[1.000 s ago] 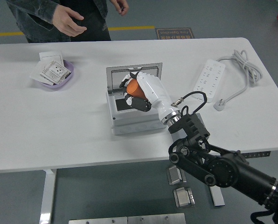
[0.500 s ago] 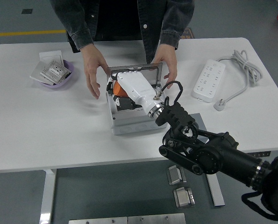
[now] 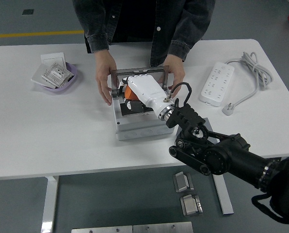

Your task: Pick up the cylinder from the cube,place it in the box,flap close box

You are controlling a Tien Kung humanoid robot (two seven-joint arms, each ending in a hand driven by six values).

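Table [image 3: 47, 131]: white, carrying everything listed.

Box [image 3: 135, 127]: grey, sitting mid-table, nearer the near edge than the far one; lid [image 3: 140, 73] is standing open at the box's far side.

Cylinder [image 3: 129, 91]: orange, showing just beside the white fingers, low inside the box's opening. Whether it is resting on the box floor cannot be told.

Right hand [image 3: 140, 87]: reaching into the box, fingers curling around the cylinder, apparently gripping it.

Left hand: not showing.

Person's hands [image 3: 104, 82]: bracing the box and lid from the far edge, one on each side.

Bowl [image 3: 62, 83]: purple, holding cards, near the far left corner.

Power strip [image 3: 217, 83]: white, toward the far right corner.

Progress, as judged: pick-up is done, placing is nearly done; release, withdrawal and closing the lid are remaining.
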